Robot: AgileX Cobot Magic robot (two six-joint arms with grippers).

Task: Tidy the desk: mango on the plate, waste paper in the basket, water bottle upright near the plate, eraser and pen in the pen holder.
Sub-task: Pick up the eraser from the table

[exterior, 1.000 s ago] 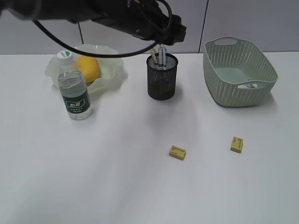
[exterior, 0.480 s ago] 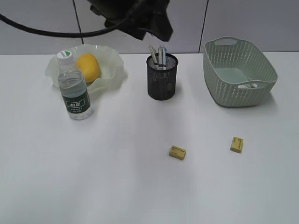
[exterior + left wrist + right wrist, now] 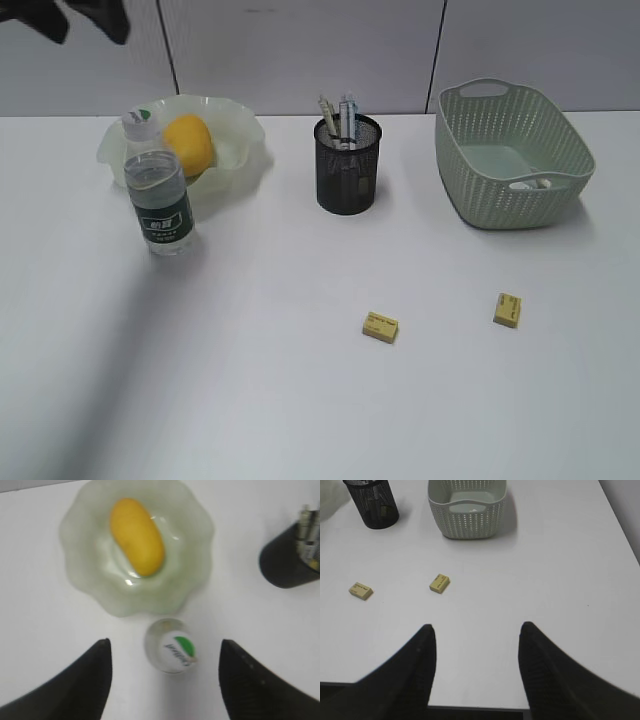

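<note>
Left tool (image 3: 165,680) withdrawn from above pen holder (image 3: 348,165), now high up to the left of water bottle (image 3: 171,652), both tools agape, empty

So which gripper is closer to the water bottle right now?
Left. The left gripper hangs open high up to the left of the water bottle, both its jaws left of the cap. The right gripper is far off, over the table's near edge, beyond the erasers.

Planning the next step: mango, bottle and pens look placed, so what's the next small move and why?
Probably send the right gripper, open and empty, toward the nearer eraser. Two erasers still lie on the table, outside the pen holder, while the mango sits in the plate and the water bottle stands upright beside it.
</note>
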